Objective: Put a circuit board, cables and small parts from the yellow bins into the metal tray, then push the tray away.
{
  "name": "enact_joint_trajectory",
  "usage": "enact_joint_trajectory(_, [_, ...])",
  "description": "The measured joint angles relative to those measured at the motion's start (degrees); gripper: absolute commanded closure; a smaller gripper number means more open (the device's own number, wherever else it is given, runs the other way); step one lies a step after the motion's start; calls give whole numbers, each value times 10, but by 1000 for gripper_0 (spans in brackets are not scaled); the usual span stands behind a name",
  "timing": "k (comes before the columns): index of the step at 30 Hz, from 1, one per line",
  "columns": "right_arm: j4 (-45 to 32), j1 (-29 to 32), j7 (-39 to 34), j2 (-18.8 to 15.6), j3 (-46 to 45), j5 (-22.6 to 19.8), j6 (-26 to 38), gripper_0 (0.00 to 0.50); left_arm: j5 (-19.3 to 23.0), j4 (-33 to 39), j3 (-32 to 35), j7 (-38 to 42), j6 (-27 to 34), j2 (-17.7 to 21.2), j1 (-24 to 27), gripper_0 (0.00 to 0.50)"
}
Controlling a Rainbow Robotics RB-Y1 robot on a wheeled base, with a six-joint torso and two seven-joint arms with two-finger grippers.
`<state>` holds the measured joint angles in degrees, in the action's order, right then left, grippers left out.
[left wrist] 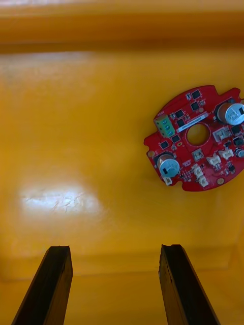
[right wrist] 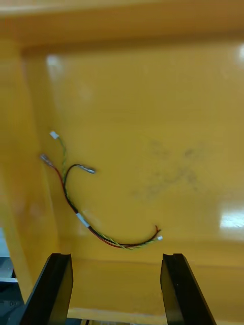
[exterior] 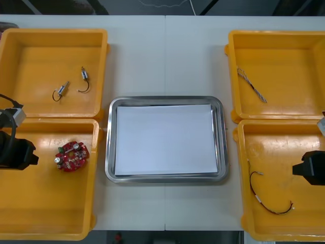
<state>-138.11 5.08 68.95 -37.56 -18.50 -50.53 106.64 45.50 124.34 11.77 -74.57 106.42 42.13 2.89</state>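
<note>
The left gripper hung over the near left yellow bin, fingers spread and empty, with the red circuit board flat on the bin floor ahead, off-centre toward the metal tray, while the right gripper, likewise spread, hovered over a cable.

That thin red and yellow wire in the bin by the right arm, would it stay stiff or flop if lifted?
Probably floppy: the red and yellow cable lies in loose curves in the yellow bin, so its ends would likely dangle. It looks thin and light, and its branching ends might snag. The right gripper hovers open near it.
</note>
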Motion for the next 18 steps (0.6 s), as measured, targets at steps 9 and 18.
enact_joint_trajectory(9, [-17, 39, 26, 1, 42, 24, -66, 0, -16, -40, -45, 0, -70, 0, 7, 0])
enact_joint_trajectory(18, [-17, 52, 154, 1, 47, 44, -72, 0, -31, -63, -87, 0, -121, 0, 14, 0])
